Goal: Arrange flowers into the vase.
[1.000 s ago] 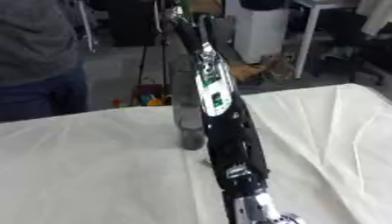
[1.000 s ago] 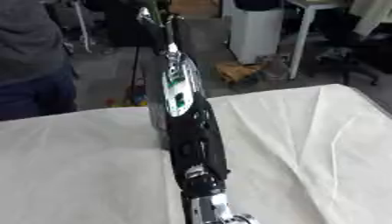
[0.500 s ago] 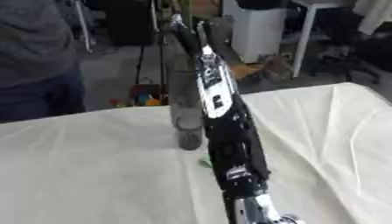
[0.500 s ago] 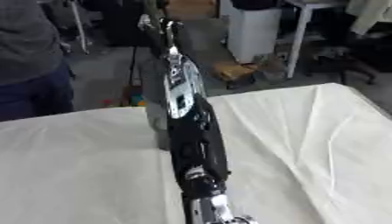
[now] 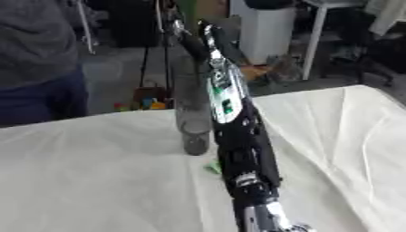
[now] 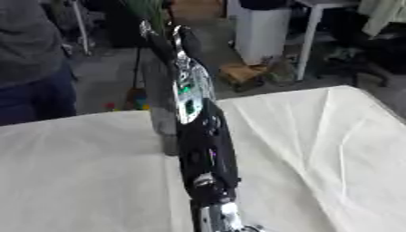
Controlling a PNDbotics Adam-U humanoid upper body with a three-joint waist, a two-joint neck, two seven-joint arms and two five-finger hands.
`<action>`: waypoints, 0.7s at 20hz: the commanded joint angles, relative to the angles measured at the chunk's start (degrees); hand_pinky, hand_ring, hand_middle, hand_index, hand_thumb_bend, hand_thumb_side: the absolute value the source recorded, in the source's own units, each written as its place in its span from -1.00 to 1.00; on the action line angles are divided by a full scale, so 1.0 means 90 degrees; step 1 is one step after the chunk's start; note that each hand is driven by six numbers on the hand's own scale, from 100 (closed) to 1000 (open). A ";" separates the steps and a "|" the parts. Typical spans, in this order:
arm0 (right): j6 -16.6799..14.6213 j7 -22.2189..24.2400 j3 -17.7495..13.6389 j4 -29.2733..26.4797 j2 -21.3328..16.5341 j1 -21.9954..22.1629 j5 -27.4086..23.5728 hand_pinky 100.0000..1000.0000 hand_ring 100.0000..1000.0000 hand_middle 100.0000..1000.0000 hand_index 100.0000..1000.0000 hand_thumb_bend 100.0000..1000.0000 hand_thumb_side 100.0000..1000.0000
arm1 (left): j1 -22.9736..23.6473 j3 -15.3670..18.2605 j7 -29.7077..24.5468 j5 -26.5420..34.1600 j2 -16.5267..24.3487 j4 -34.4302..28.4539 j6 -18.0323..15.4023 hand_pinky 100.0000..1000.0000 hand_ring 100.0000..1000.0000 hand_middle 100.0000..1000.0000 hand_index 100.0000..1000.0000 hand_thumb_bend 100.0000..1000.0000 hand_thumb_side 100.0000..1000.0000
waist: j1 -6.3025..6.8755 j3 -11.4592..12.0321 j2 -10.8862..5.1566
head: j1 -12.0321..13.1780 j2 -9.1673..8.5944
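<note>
Seemingly midway: the right hand (image 5: pixel 181 34) reaches above the vase (image 5: pixel 193 113), a green stem (image 5: pixel 188 11) near it. Whether the hand holds it, I cannot tell; no flowers visibly stand in the vase.

Materials and finish, as observed

Vase (image 5: pixel 193 113): clear smooth glass, grey-tinted. Surface (image 5: pixel 95 181): white matt cloth, creased. Arm (image 5: pixel 238 136): glossy black casing with polished silver metal joints.

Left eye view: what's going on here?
One black-and-silver robot arm reaches up from the bottom edge over the white-clothed table, its hand raised above the tall grey glass vase. A green stem shows at the hand. A small green bit lies by the vase's base.
</note>
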 commanded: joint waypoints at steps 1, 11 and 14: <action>-0.0018 0.0100 0.0024 -0.0058 -0.0130 -0.0135 0.0113 0.69 0.68 0.20 0.71 -0.32 0.81 | -0.0018 0.0032 -0.0005 -0.0016 0.0033 -0.0114 0.0003 0.17 -0.04 -0.25 0.32 0.40 0.41 | 0.0017 0.0005 -0.0090 | -0.0020 -0.0049; -0.0010 0.0192 0.0009 -0.0097 -0.0119 -0.0127 0.0215 0.69 0.69 0.20 0.71 -0.35 0.81 | -0.0019 0.0033 -0.0006 -0.0004 0.0035 -0.0114 -0.0006 0.18 -0.04 -0.25 0.32 0.40 0.41 | 0.0027 -0.0003 -0.0097 | -0.0033 -0.0067; -0.0009 0.0188 0.0007 -0.0104 -0.0118 -0.0142 0.0218 0.69 0.68 0.19 0.70 -0.38 0.82 | -0.0020 0.0034 -0.0005 -0.0003 0.0035 -0.0114 -0.0001 0.18 -0.04 -0.25 0.32 0.40 0.41 | 0.0021 -0.0008 -0.0101 | -0.0033 -0.0069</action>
